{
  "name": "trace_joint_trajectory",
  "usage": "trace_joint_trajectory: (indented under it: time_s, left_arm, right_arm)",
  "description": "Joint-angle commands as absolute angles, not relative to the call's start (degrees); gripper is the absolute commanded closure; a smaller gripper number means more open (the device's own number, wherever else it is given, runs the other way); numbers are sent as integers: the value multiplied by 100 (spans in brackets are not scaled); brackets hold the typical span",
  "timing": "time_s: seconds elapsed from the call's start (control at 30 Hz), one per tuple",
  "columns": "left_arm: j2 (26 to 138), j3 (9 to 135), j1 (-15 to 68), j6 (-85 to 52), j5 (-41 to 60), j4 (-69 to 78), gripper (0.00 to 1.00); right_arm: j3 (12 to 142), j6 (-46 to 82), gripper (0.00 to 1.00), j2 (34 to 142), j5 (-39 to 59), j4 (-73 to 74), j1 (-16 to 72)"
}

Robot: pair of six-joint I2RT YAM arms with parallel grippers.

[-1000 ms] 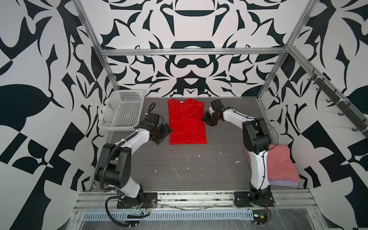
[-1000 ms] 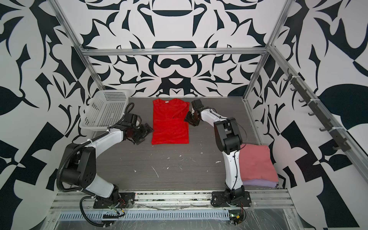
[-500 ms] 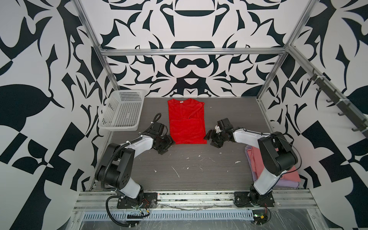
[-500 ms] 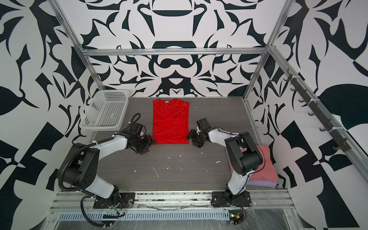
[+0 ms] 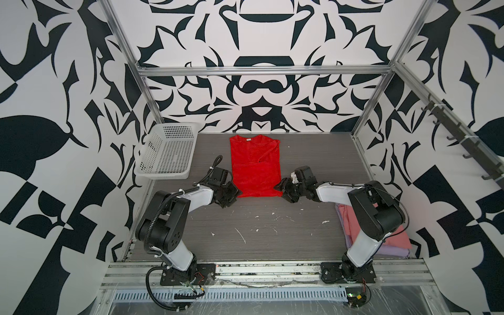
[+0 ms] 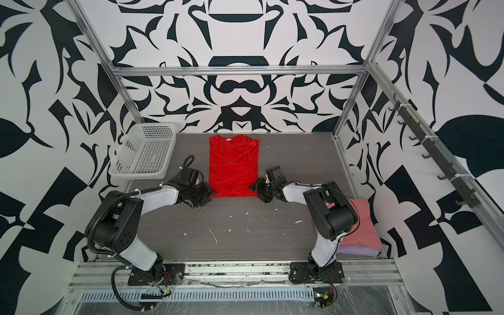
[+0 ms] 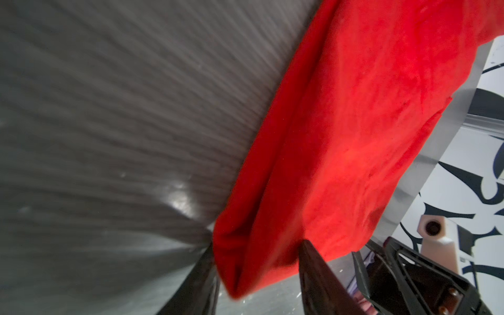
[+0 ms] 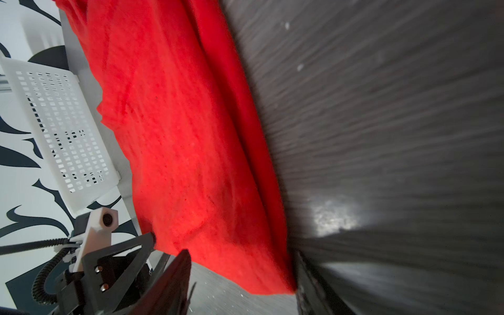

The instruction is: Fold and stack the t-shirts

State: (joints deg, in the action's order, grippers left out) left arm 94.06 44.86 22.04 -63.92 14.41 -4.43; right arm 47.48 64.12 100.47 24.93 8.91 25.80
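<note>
The red t-shirt point(image 5: 255, 166) point(image 6: 233, 166) lies folded into a long strip on the grey table, collar and white label at the far end. My left gripper point(image 5: 235, 192) point(image 7: 256, 245) sits low at its near left corner. The jaws are open, with that bunched corner point(image 7: 245, 261) between them. My right gripper point(image 5: 278, 188) point(image 8: 242, 253) is at the near right corner. Its open jaws straddle the hem point(image 8: 259, 267), and the cloth reaches both fingers. A folded pink t-shirt point(image 5: 401, 240) lies on a lavender one point(image 5: 392, 252) at the near right, partly hidden behind the right arm.
A white perforated basket point(image 5: 166, 152) point(image 6: 144, 152) stands tilted at the far left, against the frame post. White flecks dot the table point(image 5: 259, 226) in front of the shirt. Metal frame rails and patterned walls enclose the table on three sides.
Both grippers have come down along the shirt's sides to its near corners. The right came from the far right edge. The left jaws have narrowed around the corner.
</note>
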Motion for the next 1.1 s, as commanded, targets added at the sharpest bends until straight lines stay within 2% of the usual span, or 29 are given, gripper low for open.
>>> trace_joint_trajectory:
  time_s: [0.0, 0.1, 0.27, 0.33, 0.4, 0.57, 0.73, 0.9, 1.07]
  left_arm:
    - [9730, 4439, 2221, -6465, 1006, -790, 60]
    - [9781, 4478, 2224, -6451, 965, -809, 72]
    - [9736, 4535, 2224, -6347, 967, -876, 99]
    - [9649, 4540, 2230, -6224, 939, -1002, 100]
    - [9541, 4561, 2249, -6033, 908, -1229, 100]
    - [9037, 4341, 2448, -5792, 969, -1697, 100]
    - [7978, 3719, 2936, -6136, 932, -2163, 100]
    - [6621, 3187, 3427, -6622, 1325, -2655, 100]
    - [5506, 3230, 3683, -6864, 1232, -3502, 100]
  right_arm:
    - [4717, 6601, 42, 10302, 2210, 540, 2654]
    - [4803, 6698, 51, 10420, 2182, 714, 2669]
    - [5128, 6452, 80, 10413, 1995, 298, 2688]
    - [5277, 6188, 93, 10314, 1878, -88, 2689]
    - [5364, 5950, 100, 10210, 1837, -414, 2689]
    - [5300, 5469, 100, 9767, 1888, -1091, 2753]
    - [4751, 5282, 100, 8931, 1875, -1735, 2954]
    - [4248, 5394, 100, 7983, 1718, -2450, 3478]
    - [4147, 5687, 100, 7183, 1321, -2978, 4161]
